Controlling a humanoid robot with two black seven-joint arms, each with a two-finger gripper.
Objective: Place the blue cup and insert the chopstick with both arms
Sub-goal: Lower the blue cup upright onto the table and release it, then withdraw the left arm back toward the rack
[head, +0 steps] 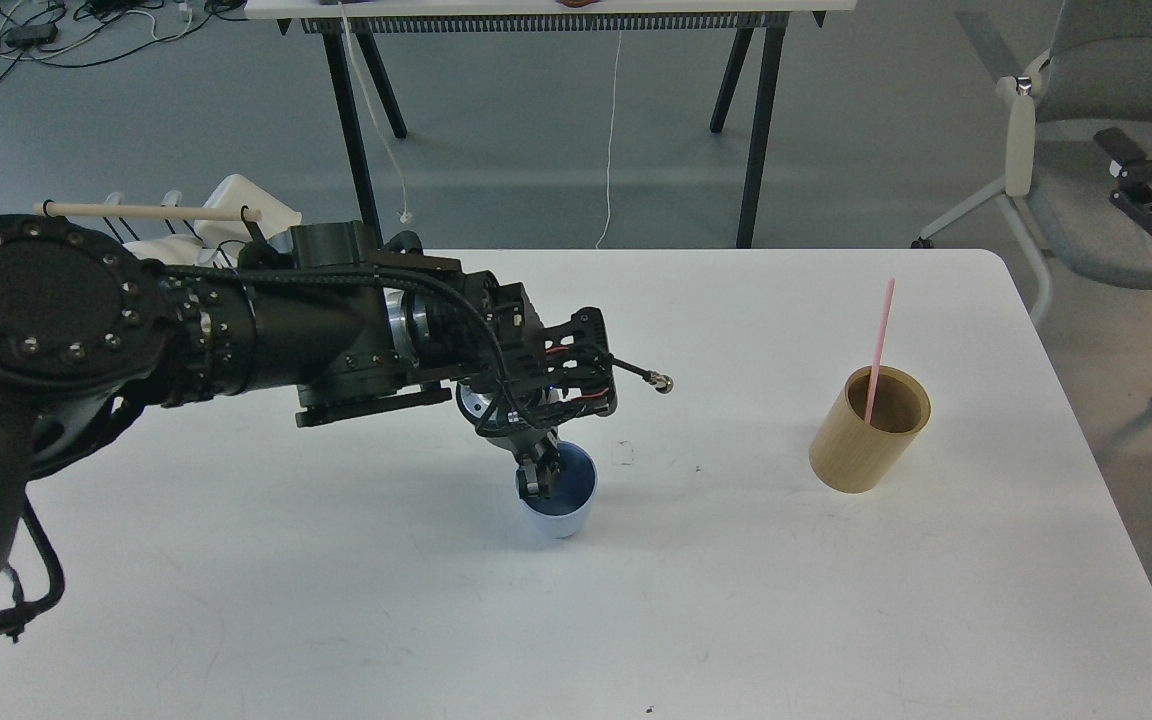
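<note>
The blue cup [564, 505] stands upright on the white table [336, 600], left of the middle, its dark blue inside showing. My left gripper [539, 480] reaches down from the left and is shut on the cup's left rim, one finger inside and one outside. The pink chopstick [878, 345] leans upright inside the tan cylinder holder [866, 435] at the right of the table. My right gripper [1133, 180] hangs off the table at the far right, over the chair, open and empty.
A wire rack with a pale wooden rod [146, 211] stands at the table's back left, behind my left arm. A grey chair [1086, 120] is off the table's right corner. A black-legged table [536, 10] stands on the floor behind.
</note>
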